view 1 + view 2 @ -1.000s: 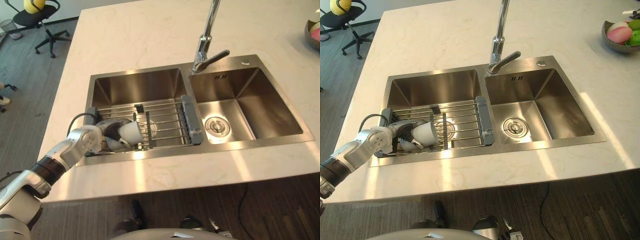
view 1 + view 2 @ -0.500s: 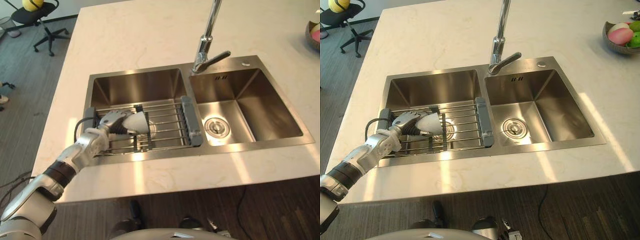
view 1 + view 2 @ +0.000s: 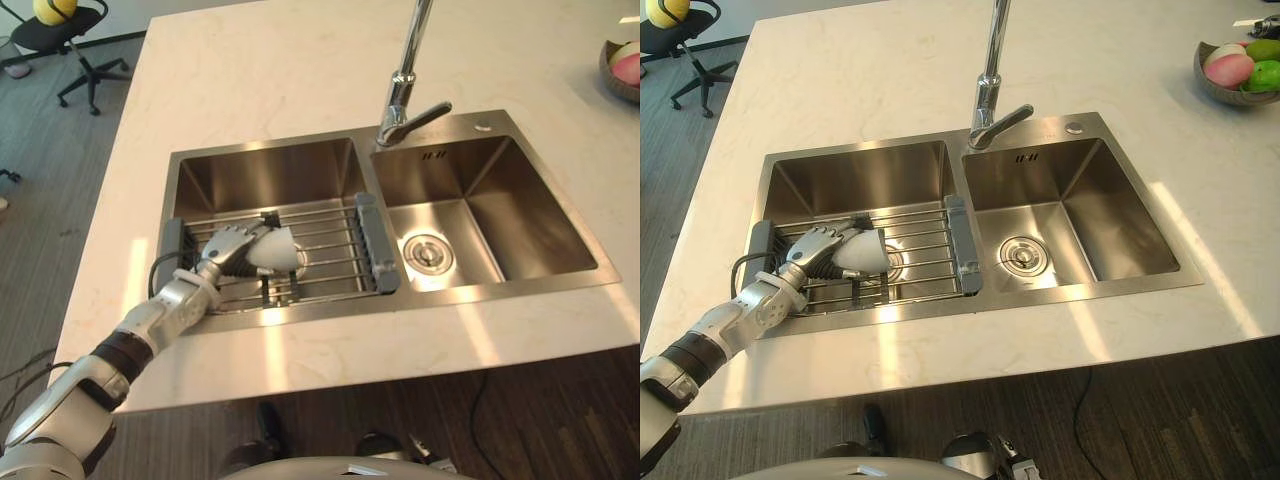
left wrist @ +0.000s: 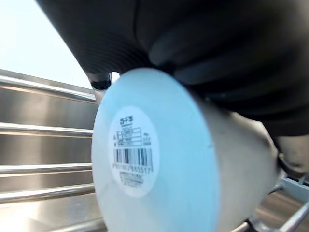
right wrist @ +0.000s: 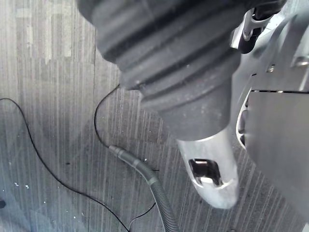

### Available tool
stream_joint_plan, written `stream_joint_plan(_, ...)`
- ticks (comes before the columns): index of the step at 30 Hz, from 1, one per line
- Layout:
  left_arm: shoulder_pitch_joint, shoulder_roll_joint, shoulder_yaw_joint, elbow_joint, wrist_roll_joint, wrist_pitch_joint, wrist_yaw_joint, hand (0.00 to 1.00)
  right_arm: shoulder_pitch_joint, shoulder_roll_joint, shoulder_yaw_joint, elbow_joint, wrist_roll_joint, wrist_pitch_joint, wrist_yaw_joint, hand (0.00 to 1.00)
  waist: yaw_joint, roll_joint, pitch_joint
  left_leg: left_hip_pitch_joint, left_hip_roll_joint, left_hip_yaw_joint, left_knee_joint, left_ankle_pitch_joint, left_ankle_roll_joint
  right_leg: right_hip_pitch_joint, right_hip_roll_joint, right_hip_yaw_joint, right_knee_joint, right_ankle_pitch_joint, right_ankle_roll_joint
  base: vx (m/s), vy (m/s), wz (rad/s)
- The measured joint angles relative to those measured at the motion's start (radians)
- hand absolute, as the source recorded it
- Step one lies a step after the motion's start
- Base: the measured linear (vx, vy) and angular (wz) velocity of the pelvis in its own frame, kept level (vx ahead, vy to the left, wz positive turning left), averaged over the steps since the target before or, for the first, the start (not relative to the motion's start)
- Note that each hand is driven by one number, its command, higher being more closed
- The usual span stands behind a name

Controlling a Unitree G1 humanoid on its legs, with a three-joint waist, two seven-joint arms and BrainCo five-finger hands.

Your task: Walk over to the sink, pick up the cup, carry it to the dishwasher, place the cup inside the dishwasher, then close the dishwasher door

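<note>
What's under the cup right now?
The wire rack, spanning the left basin, lies beneath the cup in the left robot hand. The basin floor directly below is covered by them.

The left hand [image 3: 232, 245] serves as the reference point.

1. Counter [image 3: 300, 60]: a pale, faintly veined stone surface extends on all sides of the hand. Bright streaks of light [image 3: 890, 350] lie across the counter edge nearer than the hand.
2. Floor [image 3: 60, 200]: grey planks run to the left of the hand; darker planks show past the near counter edge.
3. Office chair [image 3: 70, 35]: black, on castors, standing far beyond and left of the hand, with a yellow object [image 3: 52, 10] on its seat.
4. Wall [image 3: 125, 12]: a pale strip behind the chair.
5. Bowl [image 3: 1225, 95]: dark, holding fruit, on the counter well beyond and right of the hand.
</note>
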Motion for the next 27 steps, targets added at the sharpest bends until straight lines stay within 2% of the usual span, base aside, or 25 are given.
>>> stream_joint_plan(3,0.032,0.001,0.001,-0.066,-0.087,-0.008,0.037,1.0,0.001,0.0,0.001,0.0,0.001,0.0,0.0,0.0,-0.001,0.0,0.0,0.0,0.001,-0.001,0.0,0.0,0.0,-0.001,0.0,-0.003,0.003,0.0,0.0,0.0,0.0,0.0)
stream_joint_plan(5,0.072,0.0,0.017,-0.169,-0.168,-0.015,0.071,1.0,0.002,0.002,-0.001,0.0,0.001,0.0,-0.001,0.0,0.002,0.0,0.0,-0.001,0.003,-0.006,0.0,0.0,-0.001,0.0,0.0,-0.012,0.006,0.0,0.0,0.0,-0.025,0.07)
stream_joint_plan(8,0.112,-0.021,0.125,-0.322,-0.238,-0.054,0.115,1.0,0.004,0.008,-0.029,0.001,0.0,-0.001,0.001,0.0,0.02,0.0,0.0,-0.001,0.003,-0.015,0.0,0.004,-0.002,0.003,0.001,-0.028,0.013,0.0,0.0,-0.02,-0.022,0.08)
stream_joint_plan(11,0.111,-0.029,0.214,-0.372,-0.244,-0.095,0.152,1.0,0.005,0.014,-0.081,0.001,-0.001,-0.003,0.012,0.0,0.033,0.0,0.0,-0.001,0.004,-0.031,0.0,0.01,-0.002,0.008,0.003,-0.04,0.019,0.0,-0.001,-0.05,-0.017,0.13)
stream_joint_plan(17,0.11,-0.031,0.268,-0.433,-0.252,-0.163,0.197,1.0,0.007,0.035,-0.16,0.001,-0.035,-0.008,0.048,0.0,0.061,-0.014,0.009,-0.004,0.003,-0.046,0.0,0.023,0.004,0.011,0.003,-0.057,0.02,-0.005,-0.008,-0.06,-0.007,0.07)
stream_joint_plan(19,0.109,-0.052,0.305,-0.467,-0.275,-0.192,0.218,1.0,0.013,0.046,-0.166,0.001,-0.041,-0.007,0.048,0.0,0.06,-0.017,0.011,-0.012,-0.001,-0.064,0.0,0.027,0.007,0.012,0.002,-0.077,0.017,-0.01,-0.014,-0.07,-0.008,0.21)
stream_joint_plan(21,0.109,-0.073,0.33,-0.485,-0.305,-0.198,0.225,1.0,0.019,0.053,-0.175,0.001,-0.041,-0.008,0.048,0.0,0.067,-0.019,0.012,-0.014,-0.003,-0.067,0.0,0.028,0.008,0.012,0.001,-0.081,0.017,-0.013,-0.017,-0.03,-0.005,0.11)
stream_joint_plan(23,0.109,-0.113,0.389,-0.506,-0.42,-0.209,0.242,1.0,0.024,0.065,-0.181,0.001,-0.042,-0.008,0.045,0.0,0.085,-0.027,0.013,-0.014,-0.005,-0.067,0.0,0.028,0.008,0.014,0.001,-0.081,0.018,-0.012,-0.017,0.0,0.0,0.0)
stream_joint_plan(27,0.109,-0.159,0.487,-0.514,-0.627,-0.217,0.257,1.0,0.023,0.083,-0.198,-0.001,-0.076,-0.006,0.043,0.0,0.098,-0.052,0.009,-0.014,-0.012,-0.082,0.0,0.028,0.008,0.025,0.004,-0.09,0.018,-0.013,-0.019,0.03,-0.034,0.12)
